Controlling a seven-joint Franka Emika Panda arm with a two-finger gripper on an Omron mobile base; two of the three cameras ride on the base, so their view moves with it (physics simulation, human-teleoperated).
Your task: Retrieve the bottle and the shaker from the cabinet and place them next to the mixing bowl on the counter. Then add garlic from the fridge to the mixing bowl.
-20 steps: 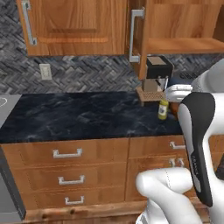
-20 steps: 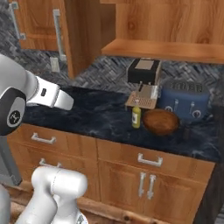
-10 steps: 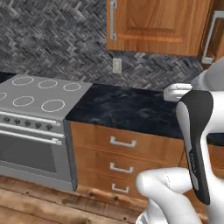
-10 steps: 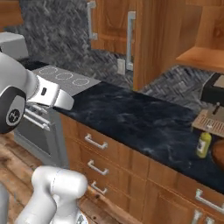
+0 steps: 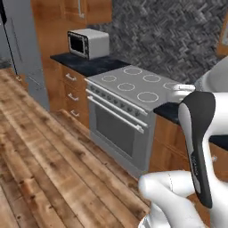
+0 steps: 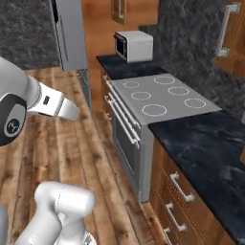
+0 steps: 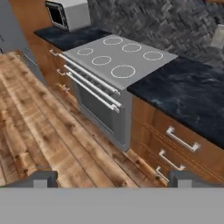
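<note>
Now the gripper [image 7: 111, 181] is wide open and holds nothing, up above the wooden floor [image 7: 39, 131] in front of the stove [image 7: 109, 61]. Just past the stove's far side, a microwave [image 6: 134, 45] sits on a dark counter [image 6: 117, 64], and the tall grey fridge [image 6: 69, 33] stands beyond it.

We see a grey stove [image 5: 133, 89] with white ring burners, a silver microwave [image 6: 134, 44], a black marbled tabletop [image 7: 188, 94], brown wood drawers [image 7: 175, 148], a warm wood-plank floor [image 5: 40, 156] and a grey herringbone wall [image 5: 173, 31].
</note>
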